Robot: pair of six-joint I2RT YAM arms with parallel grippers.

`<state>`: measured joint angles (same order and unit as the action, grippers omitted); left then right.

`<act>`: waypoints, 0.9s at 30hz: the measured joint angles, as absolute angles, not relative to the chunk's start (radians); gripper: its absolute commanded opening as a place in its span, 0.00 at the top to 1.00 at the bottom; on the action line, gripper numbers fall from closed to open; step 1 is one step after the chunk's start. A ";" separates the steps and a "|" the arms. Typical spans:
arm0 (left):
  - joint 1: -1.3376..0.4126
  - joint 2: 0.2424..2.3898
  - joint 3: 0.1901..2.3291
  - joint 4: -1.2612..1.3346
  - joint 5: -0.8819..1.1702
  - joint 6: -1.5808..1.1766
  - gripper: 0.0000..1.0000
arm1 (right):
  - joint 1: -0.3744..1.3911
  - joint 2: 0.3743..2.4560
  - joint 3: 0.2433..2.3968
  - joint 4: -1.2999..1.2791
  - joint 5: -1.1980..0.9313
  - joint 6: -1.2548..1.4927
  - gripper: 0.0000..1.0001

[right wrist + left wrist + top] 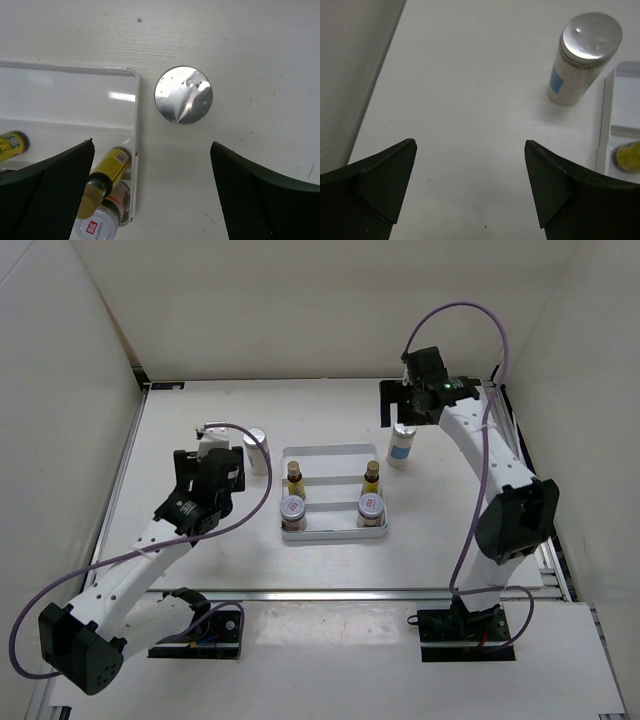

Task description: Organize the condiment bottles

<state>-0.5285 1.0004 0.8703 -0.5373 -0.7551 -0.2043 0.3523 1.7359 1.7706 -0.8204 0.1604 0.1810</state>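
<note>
A white ribbed tray [335, 462] holds two slim yellow gold-capped bottles [294, 478] [371, 478] and, in front of them, two squat white-lidded jars [292, 510] [371, 506]. One silver-lidded white shaker [257, 450] stands on the table left of the tray, another [402, 444] right of it. My left gripper [218, 440] is open and empty, just left of the left shaker [582, 60]. My right gripper [400, 412] is open and empty above the right shaker, whose lid [183, 94] shows ahead of the fingers. The right yellow bottle [107, 172] and jar [97, 225] show by the tray wall.
The tray's back row [70, 95] holds nothing. White walls enclose the table on the left [350, 75], back and right. The tray's left rim [605, 120] lies right of my left fingers.
</note>
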 measured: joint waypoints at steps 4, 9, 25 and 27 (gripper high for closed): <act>-0.533 0.997 0.873 -0.485 -0.830 -0.200 0.00 | 0.334 1.821 1.773 -0.813 0.156 0.176 0.00; -0.533 1.032 0.873 -0.476 -0.850 -0.199 0.00 | 0.292 1.900 1.778 -0.810 0.153 0.176 0.00; -0.533 1.039 0.873 -0.468 -0.849 -0.199 0.00 | 0.262 2.011 1.779 -0.783 0.094 0.197 0.65; -0.533 1.039 0.873 -0.468 -0.849 -0.199 0.00 | 0.262 2.007 1.779 -0.784 0.105 0.198 0.73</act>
<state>-0.5331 1.0389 0.8726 -0.4683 -0.8486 -0.1986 0.2623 2.0071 1.7790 -0.7837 0.1051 0.1978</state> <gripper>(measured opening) 0.998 0.656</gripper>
